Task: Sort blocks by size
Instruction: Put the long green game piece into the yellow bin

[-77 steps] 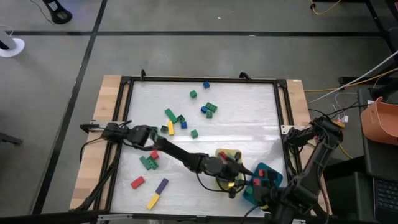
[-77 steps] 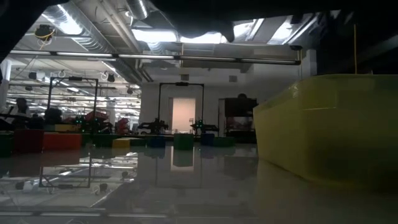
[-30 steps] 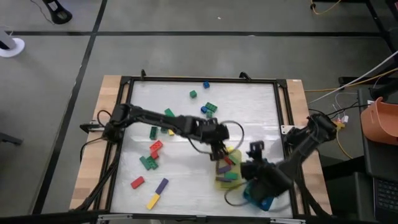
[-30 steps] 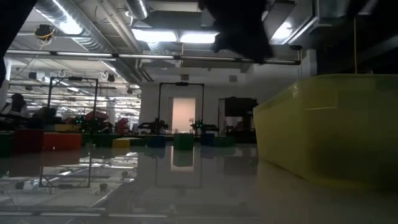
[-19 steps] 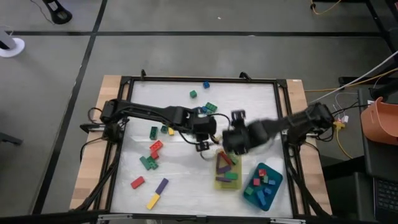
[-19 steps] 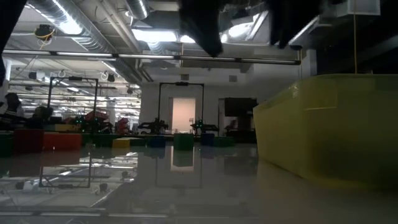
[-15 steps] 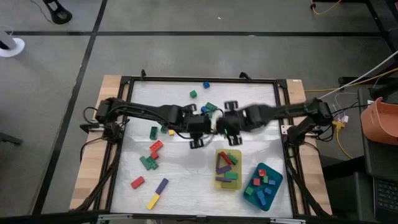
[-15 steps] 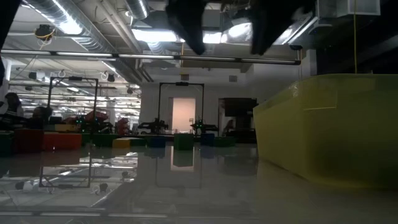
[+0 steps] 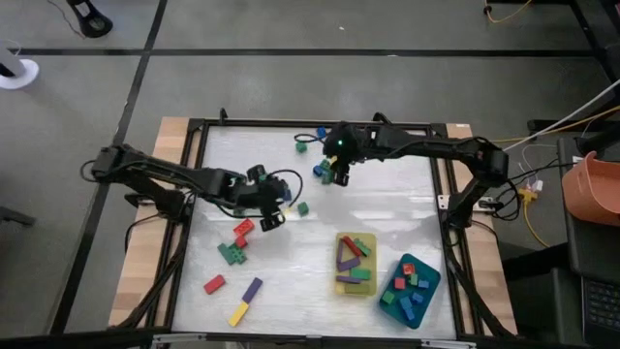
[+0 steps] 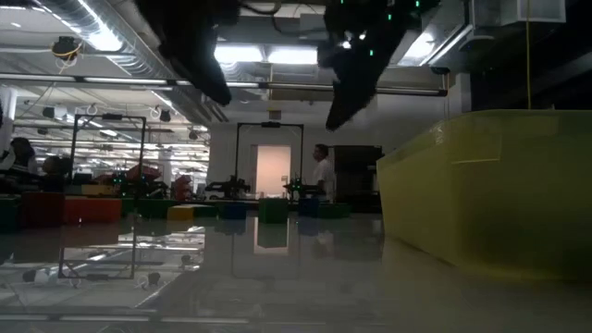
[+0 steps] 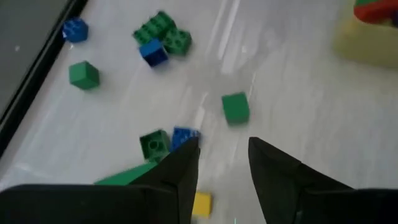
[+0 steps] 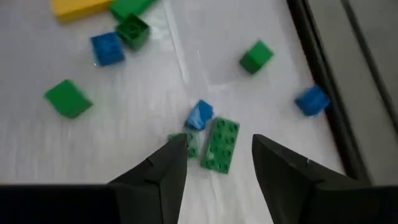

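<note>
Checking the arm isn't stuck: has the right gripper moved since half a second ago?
Yes. In the high view the right gripper has gone from just above the yellow tray toward the table's far edge, over the green and blue blocks.

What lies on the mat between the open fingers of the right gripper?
In the right wrist view, the right gripper is open with a long green brick lying between its fingers, a small blue cube just beyond it. The gripper holds nothing.
</note>
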